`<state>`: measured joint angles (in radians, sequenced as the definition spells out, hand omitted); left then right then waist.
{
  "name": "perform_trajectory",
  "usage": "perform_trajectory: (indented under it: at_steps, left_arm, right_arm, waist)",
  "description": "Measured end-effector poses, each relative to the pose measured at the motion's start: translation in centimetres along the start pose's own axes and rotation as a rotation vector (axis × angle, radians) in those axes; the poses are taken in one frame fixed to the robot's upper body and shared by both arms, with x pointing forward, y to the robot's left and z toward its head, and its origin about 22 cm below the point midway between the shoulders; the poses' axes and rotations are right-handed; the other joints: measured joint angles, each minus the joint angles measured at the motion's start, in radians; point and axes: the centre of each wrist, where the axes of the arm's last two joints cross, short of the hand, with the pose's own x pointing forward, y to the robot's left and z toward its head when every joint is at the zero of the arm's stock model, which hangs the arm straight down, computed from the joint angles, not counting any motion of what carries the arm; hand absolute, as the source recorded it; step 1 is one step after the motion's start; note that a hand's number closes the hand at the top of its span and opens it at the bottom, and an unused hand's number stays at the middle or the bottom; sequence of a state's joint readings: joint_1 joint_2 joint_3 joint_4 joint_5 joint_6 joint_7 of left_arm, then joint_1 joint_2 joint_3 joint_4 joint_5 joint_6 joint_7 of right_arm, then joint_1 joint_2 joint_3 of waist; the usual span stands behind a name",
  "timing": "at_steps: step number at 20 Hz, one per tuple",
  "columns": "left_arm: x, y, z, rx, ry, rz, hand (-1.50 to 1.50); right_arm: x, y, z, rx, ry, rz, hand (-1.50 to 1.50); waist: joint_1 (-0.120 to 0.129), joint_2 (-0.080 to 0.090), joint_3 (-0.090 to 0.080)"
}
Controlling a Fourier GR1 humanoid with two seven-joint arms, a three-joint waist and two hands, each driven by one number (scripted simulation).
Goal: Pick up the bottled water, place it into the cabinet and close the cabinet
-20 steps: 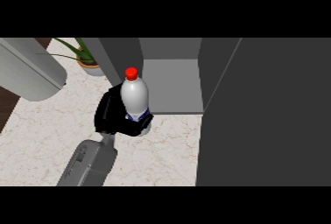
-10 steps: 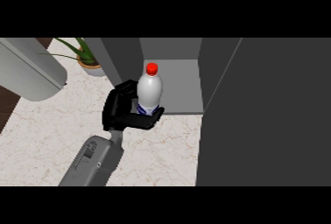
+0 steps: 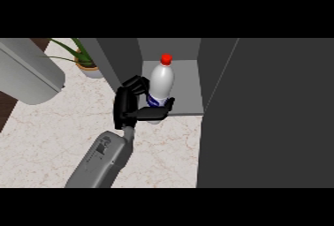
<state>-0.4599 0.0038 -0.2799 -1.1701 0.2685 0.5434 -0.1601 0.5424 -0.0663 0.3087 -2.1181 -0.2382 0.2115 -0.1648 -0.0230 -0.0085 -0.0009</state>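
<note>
The water bottle [image 3: 161,79], white with a red cap and a blue label, stands upright in my left hand [image 3: 123,108]. The hand is shut on its lower half, fingers round its left side and the thumb across its front. The bottle is at the left front of the open grey cabinet [image 3: 186,88], in the mouth of the compartment. Whether its base rests on the cabinet floor is hidden by the thumb. The open cabinet door [image 3: 274,114] is the large dark panel filling the right side. My right hand does not show.
A potted plant [image 3: 85,59] stands on the marble counter [image 3: 58,132] left of the cabinet. A large grey rounded shape, like a forearm, [image 3: 26,70] crosses the upper left corner. Dark floor shows past the counter's left edge.
My left hand has carried the bottle up and to the right, from over the counter to the cabinet's opening. The bottle has stayed upright in the grasp.
</note>
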Motion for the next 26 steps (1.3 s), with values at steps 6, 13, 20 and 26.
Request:
perform_trajectory:
  at_steps: [6, 13, 20, 26]
  left_arm:
    - [-0.2, -0.5, -0.1, 0.086, 0.004, -0.082, 1.5]
    - [-0.6, -0.4, -0.1, 0.142, -0.024, -0.179, 1.5]
    - [-1.4, -0.5, -0.1, 0.168, -0.075, -0.311, 1.5]
    - [-1.6, -0.6, -1.2, 0.183, -0.113, -0.422, -1.5]
  right_arm:
    - [-0.2, -0.1, 0.1, 0.006, -0.001, -0.013, -1.5]
    - [-0.7, 0.1, -0.1, 0.031, 0.008, -0.014, -1.5]
    - [-0.4, 0.0, -0.2, 0.04, 0.01, -0.016, -1.5]
    - [-0.4, -0.2, -0.5, 0.047, 0.005, -0.016, -1.5]
  waist:
    - [-0.014, -0.003, 0.004]
    - [-0.031, -0.002, 0.007]
    - [-0.042, -0.001, 0.01]
    - [-0.055, 0.006, 0.01]
